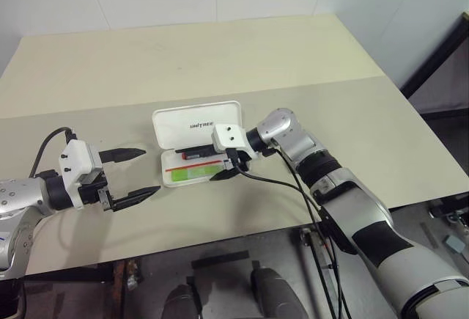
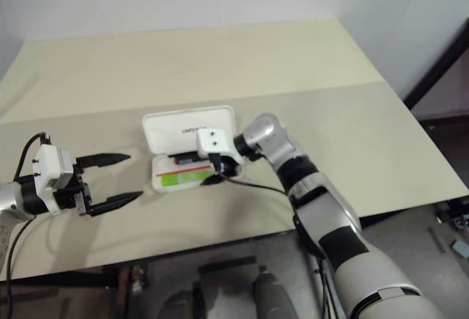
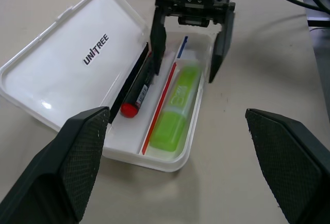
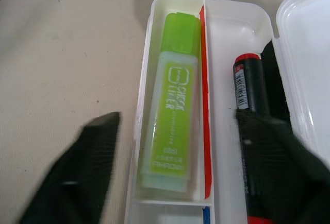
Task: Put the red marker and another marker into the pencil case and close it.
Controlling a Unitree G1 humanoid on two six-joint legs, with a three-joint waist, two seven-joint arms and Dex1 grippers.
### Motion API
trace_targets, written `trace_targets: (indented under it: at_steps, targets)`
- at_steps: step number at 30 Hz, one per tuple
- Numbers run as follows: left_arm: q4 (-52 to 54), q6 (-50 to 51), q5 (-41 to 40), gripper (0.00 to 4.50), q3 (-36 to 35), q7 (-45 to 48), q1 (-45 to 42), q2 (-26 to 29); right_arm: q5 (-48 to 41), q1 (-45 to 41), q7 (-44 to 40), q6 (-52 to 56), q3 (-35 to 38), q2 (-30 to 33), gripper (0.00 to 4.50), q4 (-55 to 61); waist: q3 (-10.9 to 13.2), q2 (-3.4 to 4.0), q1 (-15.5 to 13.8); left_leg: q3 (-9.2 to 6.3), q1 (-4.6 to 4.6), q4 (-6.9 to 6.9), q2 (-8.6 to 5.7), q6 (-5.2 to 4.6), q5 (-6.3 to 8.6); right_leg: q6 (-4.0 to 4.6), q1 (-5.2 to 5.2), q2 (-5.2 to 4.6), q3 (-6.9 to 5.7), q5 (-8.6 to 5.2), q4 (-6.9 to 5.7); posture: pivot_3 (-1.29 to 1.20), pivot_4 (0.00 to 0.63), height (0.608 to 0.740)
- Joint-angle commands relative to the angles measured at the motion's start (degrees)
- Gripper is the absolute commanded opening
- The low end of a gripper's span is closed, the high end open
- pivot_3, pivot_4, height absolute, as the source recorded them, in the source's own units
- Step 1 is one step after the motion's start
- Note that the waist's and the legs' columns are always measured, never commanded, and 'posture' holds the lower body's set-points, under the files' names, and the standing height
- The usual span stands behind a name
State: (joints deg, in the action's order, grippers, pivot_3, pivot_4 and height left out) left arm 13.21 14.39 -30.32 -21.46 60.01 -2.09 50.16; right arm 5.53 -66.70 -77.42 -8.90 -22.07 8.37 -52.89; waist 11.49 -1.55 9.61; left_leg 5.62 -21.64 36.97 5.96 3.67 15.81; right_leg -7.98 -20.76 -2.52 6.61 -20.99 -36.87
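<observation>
The pencil case (image 3: 77, 59) lies open on the beige tabletop (image 1: 220, 55), its white lid flat and printed "UNITREE" in dark letters. The light-green highlighter (image 4: 172, 100) lies in the tray's front compartment; its barrel reads "CHECK LINER", with smaller print below that is too blurred to make out. Beside it, past a red stripe (image 3: 160, 103) along the tray's raised divider, lies the red marker (image 3: 138, 92), black-barrelled with a white barcode label and a rounded red end, close against the hinge side. A short blue stripe (image 3: 182, 47) continues the red one in the left wrist view. The right gripper (image 3: 188, 54) is down at the tray, jaws spread and grasping nothing, one finger just beside the marker. The left gripper (image 1: 132, 176) waits beside the case, jaws released wide.
</observation>
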Motion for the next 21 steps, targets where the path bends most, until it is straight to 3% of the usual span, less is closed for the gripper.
trace_targets:
  at_steps: [1, 10, 16, 21]
  targets:
    - [1.44, -0.15, -0.77, 4.50, -0.86, -0.22, -1.08, 0.21, -1.86, -1.71, -0.60, 0.29, 1.90, -0.80, 4.47, 2.80, 0.00, 0.00, 0.01, 0.00, 0.00, -0.01, 0.00, 0.00, 0.00, 0.00, 0.00, 0.00, 0.00, 0.00, 0.00, 0.00, 0.150, 0.740]
    - [1.12, -0.02, -0.51, 4.50, 0.08, -0.18, -2.22, -0.06, -6.17, -0.02, -3.33, 5.31, 4.06, 0.84, 4.47, 11.57, 0.00, 0.00, -0.08, -0.01, -0.01, 0.00, 0.00, 0.01, 0.00, 0.00, 0.00, 0.00, -0.02, 0.00, 0.00, 0.00, 0.150, 0.740]
    - [0.41, -0.37, -0.58, 4.50, 0.05, 0.42, -1.99, -0.09, -12.09, 6.86, -2.86, 17.47, 8.21, 7.52, 4.47, 28.36, 0.00, -0.01, -0.75, -0.09, -0.12, 0.00, 0.00, 0.03, 0.03, 0.00, -0.04, -0.01, -0.07, 0.00, 0.08, 0.00, 0.150, 0.740]
    - [0.38, -0.36, -0.64, 4.50, 1.20, 0.33, -2.55, -0.68, -16.22, 16.36, 2.46, 30.00, 12.70, 13.86, 4.47, 44.05, -0.01, -0.03, -1.82, -0.08, -0.76, 0.12, 0.00, 0.03, 0.02, 0.00, -0.75, -0.01, -0.06, 0.00, -0.07, 0.00, 0.150, 0.740]
